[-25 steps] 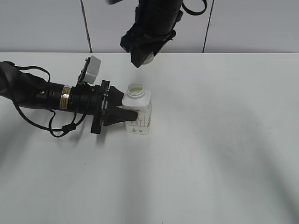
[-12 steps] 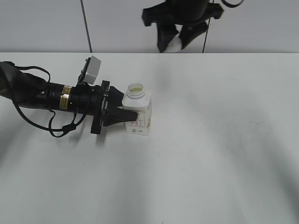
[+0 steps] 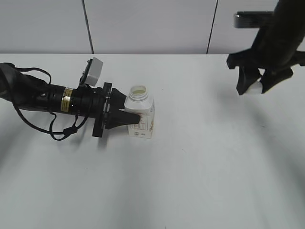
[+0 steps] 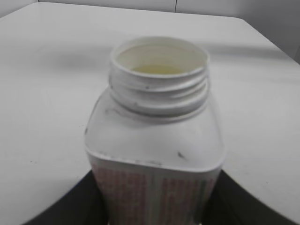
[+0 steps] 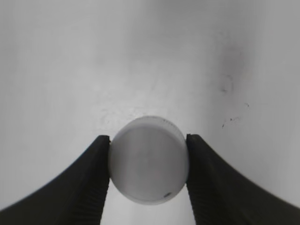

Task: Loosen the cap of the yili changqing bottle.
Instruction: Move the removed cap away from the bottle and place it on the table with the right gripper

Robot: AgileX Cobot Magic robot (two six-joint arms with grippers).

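The white squarish yili changqing bottle (image 3: 140,113) stands upright on the table left of centre, its threaded neck open and capless. My left gripper (image 3: 129,116) is shut on the bottle's body from the left. In the left wrist view the bottle (image 4: 154,145) fills the frame between the two dark fingers. My right gripper (image 3: 256,87) is at the far right, above the table, shut on the small round white cap (image 3: 257,86). In the right wrist view the cap (image 5: 148,160) sits flat side up between the two black fingers, over bare table.
The white table (image 3: 200,162) spreads around the bottle. A grey panelled wall (image 3: 143,24) rises behind its far edge. The left arm and its cables (image 3: 43,100) lie across the table's left side.
My right gripper has carried the cap from above the bottle to the far right and lower toward the table. The left gripper and bottle have not moved.
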